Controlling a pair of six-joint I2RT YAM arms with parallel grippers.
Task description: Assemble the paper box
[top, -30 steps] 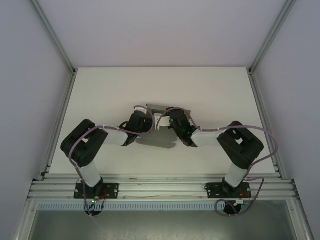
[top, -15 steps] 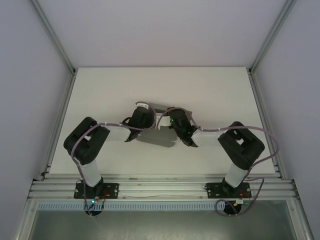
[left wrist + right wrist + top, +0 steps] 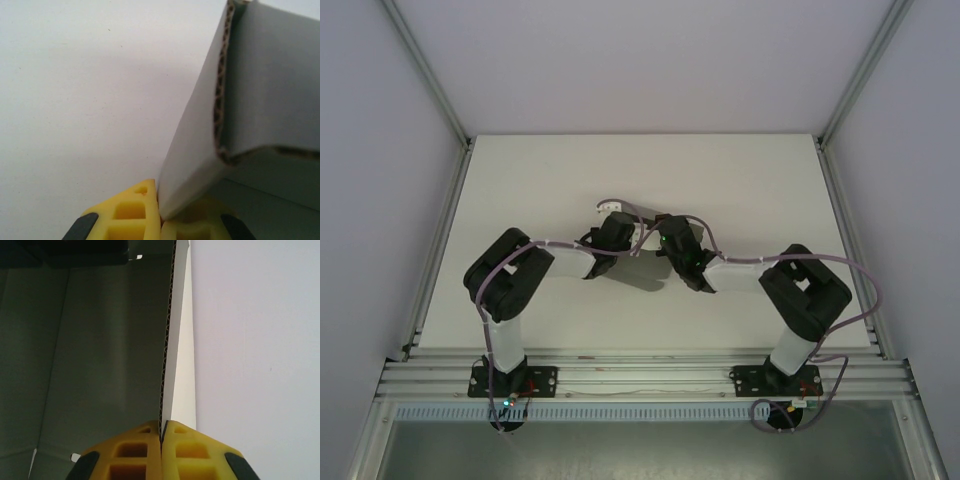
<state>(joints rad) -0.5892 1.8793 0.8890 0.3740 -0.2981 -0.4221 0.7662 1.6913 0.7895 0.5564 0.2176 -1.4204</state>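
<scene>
From above, the left gripper (image 3: 620, 232) and the right gripper (image 3: 672, 242) meet nose to nose at the middle of the desk (image 3: 520, 180). At the left wrist, the yellow jaws are pinched tight on a folded corner of the grey paper box (image 3: 280, 90), above the desk. At the right wrist, the jaws are clamped on a thin wall edge of the box.

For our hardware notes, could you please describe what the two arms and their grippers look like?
The left arm and right arm have bulky black joint housings and white links, on black base plates. A thin purple cable loops along each. The left gripper and right gripper have yellow moulded fingers with hollow rectangular cells and black corner parts. Small green lights glow on the right gripper's housing.
</scene>
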